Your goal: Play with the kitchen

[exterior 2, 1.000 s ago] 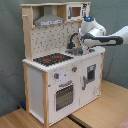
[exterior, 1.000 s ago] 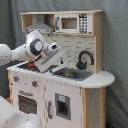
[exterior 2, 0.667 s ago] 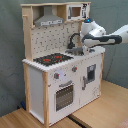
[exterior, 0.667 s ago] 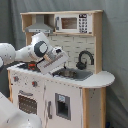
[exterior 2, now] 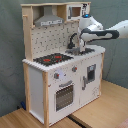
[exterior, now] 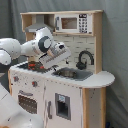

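The kitchen (exterior: 60, 75) stands upright before a grey curtain (exterior: 115, 50) in both exterior views; in the second exterior view it rests on a wooden bench (exterior 2: 95, 112). The white arm (exterior 2: 105, 34) reaches in over the counter, with the tool (exterior: 64, 56) hanging above the sink (exterior: 72, 74), near the black faucet (exterior: 85, 59). Whether the tool is released or clenched I cannot tell. The red-ringed hob (exterior 2: 52, 58) lies beside the sink, the oven door (exterior 2: 64, 96) below it, seemingly closed.
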You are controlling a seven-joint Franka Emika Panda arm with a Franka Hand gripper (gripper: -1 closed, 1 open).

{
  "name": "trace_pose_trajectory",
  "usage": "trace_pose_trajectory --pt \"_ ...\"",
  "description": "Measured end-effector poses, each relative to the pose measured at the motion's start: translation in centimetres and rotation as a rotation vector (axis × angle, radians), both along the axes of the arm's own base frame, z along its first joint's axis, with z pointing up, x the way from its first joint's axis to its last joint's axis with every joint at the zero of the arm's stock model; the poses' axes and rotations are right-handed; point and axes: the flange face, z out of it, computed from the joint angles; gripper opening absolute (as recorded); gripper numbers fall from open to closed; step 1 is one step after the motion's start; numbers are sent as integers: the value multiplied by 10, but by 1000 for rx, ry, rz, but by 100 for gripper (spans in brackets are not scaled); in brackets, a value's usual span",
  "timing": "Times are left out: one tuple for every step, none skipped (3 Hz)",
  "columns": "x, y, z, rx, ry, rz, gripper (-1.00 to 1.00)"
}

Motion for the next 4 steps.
trace_pose_trajectory --pt "14 -1 -6 4 11 -2 100" --pt "28 -1 -12 6 21 -4 100" --pt "41 3 -19 11 30 -5 100" --pt "41 12 -40 25 107 -24 100"
